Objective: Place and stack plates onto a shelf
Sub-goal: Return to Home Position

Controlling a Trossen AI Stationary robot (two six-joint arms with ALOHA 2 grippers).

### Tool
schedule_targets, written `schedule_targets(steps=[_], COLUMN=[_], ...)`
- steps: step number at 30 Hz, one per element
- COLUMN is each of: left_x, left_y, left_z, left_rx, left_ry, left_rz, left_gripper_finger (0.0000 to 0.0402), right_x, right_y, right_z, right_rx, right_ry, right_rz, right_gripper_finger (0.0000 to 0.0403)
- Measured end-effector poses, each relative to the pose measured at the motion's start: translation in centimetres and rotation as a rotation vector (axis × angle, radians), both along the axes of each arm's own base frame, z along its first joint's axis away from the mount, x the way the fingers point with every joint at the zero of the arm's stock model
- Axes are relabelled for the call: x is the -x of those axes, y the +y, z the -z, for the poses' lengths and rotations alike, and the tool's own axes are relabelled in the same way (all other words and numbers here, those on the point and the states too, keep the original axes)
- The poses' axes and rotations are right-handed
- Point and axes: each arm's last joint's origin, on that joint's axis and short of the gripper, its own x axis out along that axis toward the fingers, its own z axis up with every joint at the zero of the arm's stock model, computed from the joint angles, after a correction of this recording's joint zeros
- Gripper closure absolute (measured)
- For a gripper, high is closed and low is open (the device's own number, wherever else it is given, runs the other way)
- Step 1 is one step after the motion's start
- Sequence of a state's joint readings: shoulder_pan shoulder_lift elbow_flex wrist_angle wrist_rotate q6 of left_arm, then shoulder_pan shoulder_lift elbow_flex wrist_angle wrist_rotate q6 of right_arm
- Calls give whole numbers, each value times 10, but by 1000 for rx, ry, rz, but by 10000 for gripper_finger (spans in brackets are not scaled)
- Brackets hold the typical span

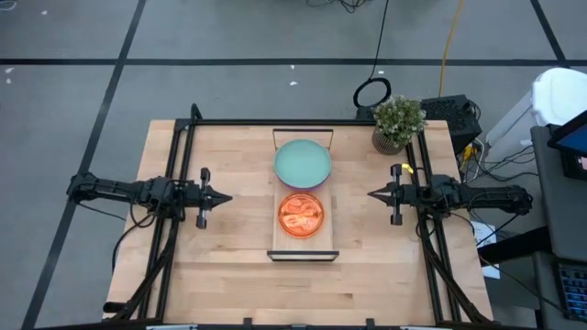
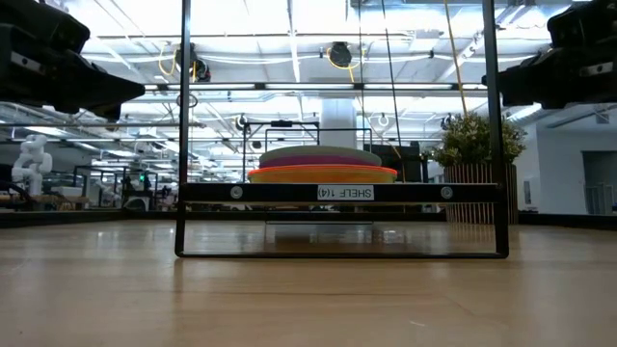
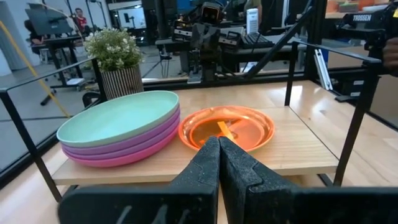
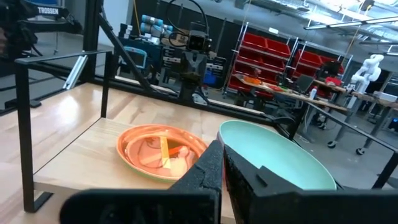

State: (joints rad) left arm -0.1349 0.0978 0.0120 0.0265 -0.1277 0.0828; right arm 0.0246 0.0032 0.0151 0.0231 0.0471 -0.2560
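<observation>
Both stacks sit on the shelf (image 1: 303, 246): the mint plate (image 1: 303, 162) tops the large pile at the end nearer the plant (image 1: 398, 119), and the orange plate (image 1: 301, 214) tops the small pile beside it. Your left gripper (image 1: 223, 196) and right gripper (image 1: 374, 194) hang on either side, well apart from the shelf, fingers pressed together and empty. Settle both arms level and clear of the black frames, touching nothing.
</observation>
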Motion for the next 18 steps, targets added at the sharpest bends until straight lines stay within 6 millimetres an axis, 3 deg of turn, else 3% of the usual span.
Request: schedule_targets(steps=[18], left_x=[0], left_y=[0], left_z=[-5], left_rx=[-104], left_ry=[-58], left_rz=[42], left_gripper_finger=[398], right_x=[0], right_y=[0], right_z=[-1], right_rx=[-8], right_ry=[-12], right_rz=[2], right_gripper_finger=[403])
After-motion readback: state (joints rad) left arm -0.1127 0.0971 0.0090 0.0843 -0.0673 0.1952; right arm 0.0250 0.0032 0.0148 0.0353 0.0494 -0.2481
